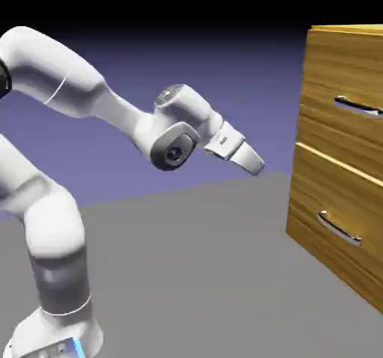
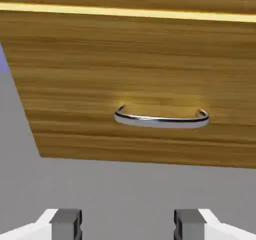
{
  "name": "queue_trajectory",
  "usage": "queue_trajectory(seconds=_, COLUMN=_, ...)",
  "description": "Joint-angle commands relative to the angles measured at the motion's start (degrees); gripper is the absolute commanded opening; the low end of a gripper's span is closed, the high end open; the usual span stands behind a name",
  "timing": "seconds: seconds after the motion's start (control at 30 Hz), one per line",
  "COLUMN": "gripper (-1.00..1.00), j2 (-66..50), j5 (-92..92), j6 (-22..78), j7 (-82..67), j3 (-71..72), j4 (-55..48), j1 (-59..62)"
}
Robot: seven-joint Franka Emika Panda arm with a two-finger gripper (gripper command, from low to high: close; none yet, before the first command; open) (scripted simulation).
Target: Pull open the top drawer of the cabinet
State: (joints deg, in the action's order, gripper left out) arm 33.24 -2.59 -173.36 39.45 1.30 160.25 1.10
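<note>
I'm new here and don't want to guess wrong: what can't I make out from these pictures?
- The cabinet's right side: cut off by the exterior view's right edge.
- The upper handle's far end: cut off by that same edge; the hand view doesn't show that handle.
- The gap between the fingers: hidden in the exterior view, where they are seen side-on.
- What is inside the drawers: hidden behind their wooden fronts in both views.

no readable text, no legible labels, no brands, no numbers, no signs
</note>
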Motion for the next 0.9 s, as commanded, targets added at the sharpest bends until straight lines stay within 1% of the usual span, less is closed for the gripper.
queue_trajectory(seconds=0.0, gripper=0.0, j2=0.5, j5=-2.2, j6=0.5, j7=-2.5, j3=1.1, j4=-0.6, j1=1.5)
queue_trajectory(seconds=0.87, gripper=0.0, j2=12.9, j5=-58.0, j6=14.6, j7=-67.3, j3=29.0, j4=-16.8, j1=40.0)
